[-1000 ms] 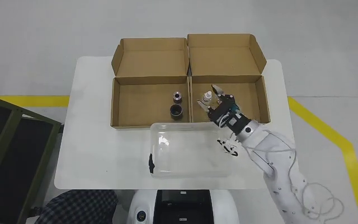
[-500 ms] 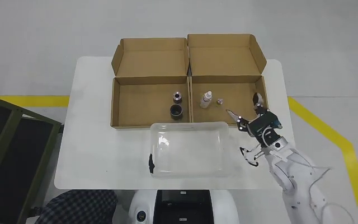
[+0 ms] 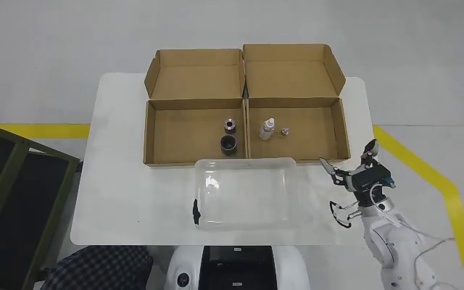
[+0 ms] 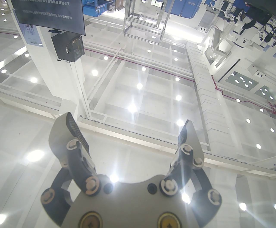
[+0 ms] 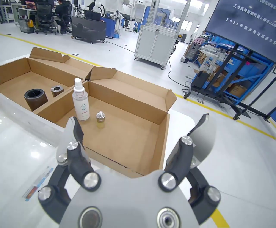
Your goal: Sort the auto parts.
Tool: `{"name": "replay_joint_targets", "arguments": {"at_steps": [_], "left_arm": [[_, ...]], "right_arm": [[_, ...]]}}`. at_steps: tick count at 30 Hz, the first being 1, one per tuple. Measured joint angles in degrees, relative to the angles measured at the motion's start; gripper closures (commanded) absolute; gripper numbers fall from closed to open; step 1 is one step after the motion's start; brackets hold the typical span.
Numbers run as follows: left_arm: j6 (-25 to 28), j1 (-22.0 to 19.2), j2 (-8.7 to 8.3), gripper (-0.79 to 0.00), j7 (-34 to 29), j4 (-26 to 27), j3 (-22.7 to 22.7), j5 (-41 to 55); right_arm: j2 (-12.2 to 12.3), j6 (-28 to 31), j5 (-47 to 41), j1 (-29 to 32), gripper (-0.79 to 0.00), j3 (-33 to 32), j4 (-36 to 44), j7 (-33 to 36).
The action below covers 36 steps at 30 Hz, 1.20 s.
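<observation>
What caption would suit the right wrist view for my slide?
Open right end effector facing a cardboard box that holds an upright spray bottle and a small metal part.

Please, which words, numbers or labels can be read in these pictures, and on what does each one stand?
Nothing can be quoted with certainty.
Bottle label: a green mark and a red line, too small to read.
Screen on stand: white lines, slanted and cut by the edge, not safely readable.
Overhead screen: lines upside down, blurred.
Sticker on the bin: blurred.
</observation>
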<state>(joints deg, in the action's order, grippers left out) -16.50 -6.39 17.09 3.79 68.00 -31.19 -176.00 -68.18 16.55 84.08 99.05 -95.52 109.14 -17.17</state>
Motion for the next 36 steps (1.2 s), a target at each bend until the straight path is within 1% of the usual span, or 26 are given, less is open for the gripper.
{"name": "replay_joint_targets", "arguments": {"at_steps": [5, 11, 36], "left_arm": [[0.0, 0.0, 0.0, -0.785, 0.0, 0.0, 0.0, 0.0], [0.0, 0.0, 0.0, -0.785, 0.0, 0.0, 0.0, 0.0], [0.0, 0.0, 0.0, -0.785, 0.0, 0.0, 0.0, 0.0]], "right_arm": [[-0.03, -1.14, -1.02, 2.07, -0.785, -1.52, -1.29, -2.89], [0.09, -0.23, -1.77, 3.43, -0.785, -3.38, -2.74, -4.55], [0.12, -0.03, -1.8, 3.51, -0.785, -3.6, -2.85, -4.72]]}}
